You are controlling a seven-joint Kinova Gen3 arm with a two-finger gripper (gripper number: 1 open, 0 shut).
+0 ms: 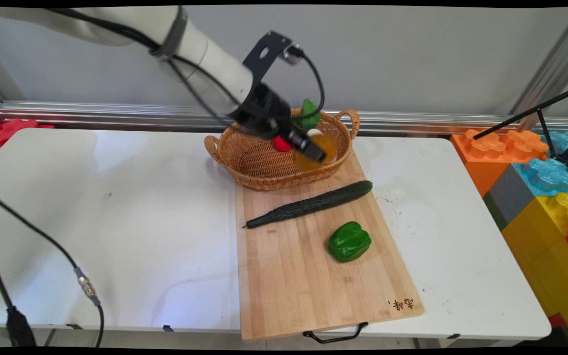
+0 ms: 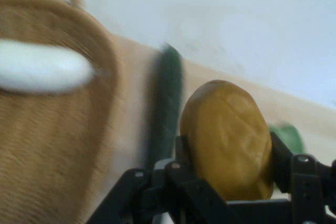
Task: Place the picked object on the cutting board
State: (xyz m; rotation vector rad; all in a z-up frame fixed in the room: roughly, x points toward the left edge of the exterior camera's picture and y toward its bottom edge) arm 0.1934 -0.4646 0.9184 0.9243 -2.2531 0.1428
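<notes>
Green pepper and cucumber lie on board; pincer clamps yellow-brown potato above basket.

Tool: black. Held between its fingers: ochre-yellow potato, smooth, faint crease lines. Basket: tan wicker, woven pattern. Inside basket: red item, leafy green item, white item. Board: pale wood, lengthwise grain strips, dark characters burnt in near corner, black handle. Cucumber: dark green, bumpy skin. Pepper: glossy bright green. Surface: white, dark specks at right. Blocks at right: orange, blue, grey, yellow, red.
</notes>
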